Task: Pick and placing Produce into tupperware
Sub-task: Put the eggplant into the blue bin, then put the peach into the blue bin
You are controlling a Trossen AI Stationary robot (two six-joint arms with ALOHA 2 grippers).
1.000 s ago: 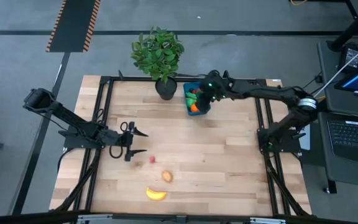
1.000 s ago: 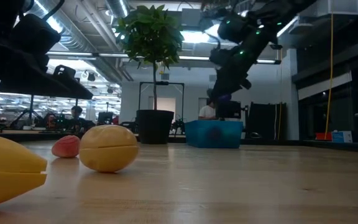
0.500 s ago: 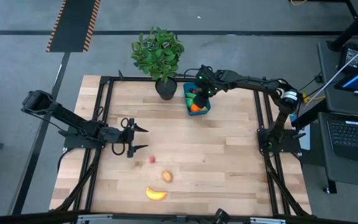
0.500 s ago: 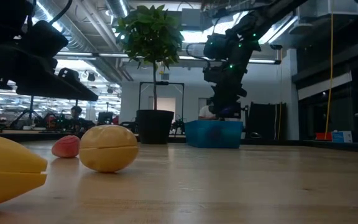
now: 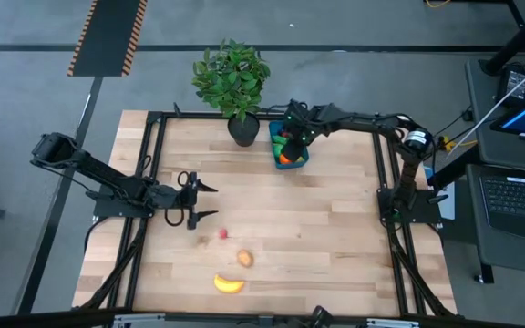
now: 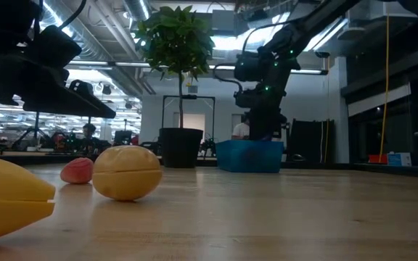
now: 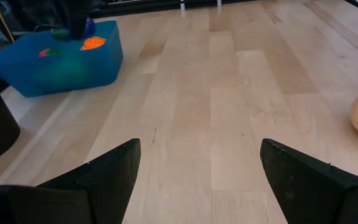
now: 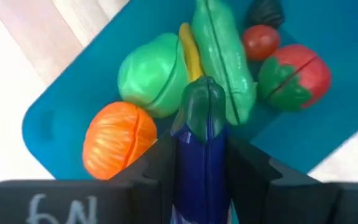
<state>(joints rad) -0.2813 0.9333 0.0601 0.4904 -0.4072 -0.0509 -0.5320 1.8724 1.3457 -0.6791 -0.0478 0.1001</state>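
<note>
Sitting at the table's far edge beside the potted plant point(image 5: 231, 77), your blue tupperware point(image 5: 289, 146) already holds an orange point(image 8: 118, 137), a green apple point(image 8: 151, 74), a cucumber point(image 8: 222, 53) and red pieces. Your right gripper point(image 8: 201, 163) hangs just above it, pinched tight on the purple eggplant point(image 8: 202, 144). You have a red berry point(image 5: 223, 234), a potato point(image 5: 245, 259) and a banana point(image 5: 229, 284) loose near the front. Your left gripper point(image 5: 199, 202) waits nearby, jaws spread wide, holding nothing.
</note>
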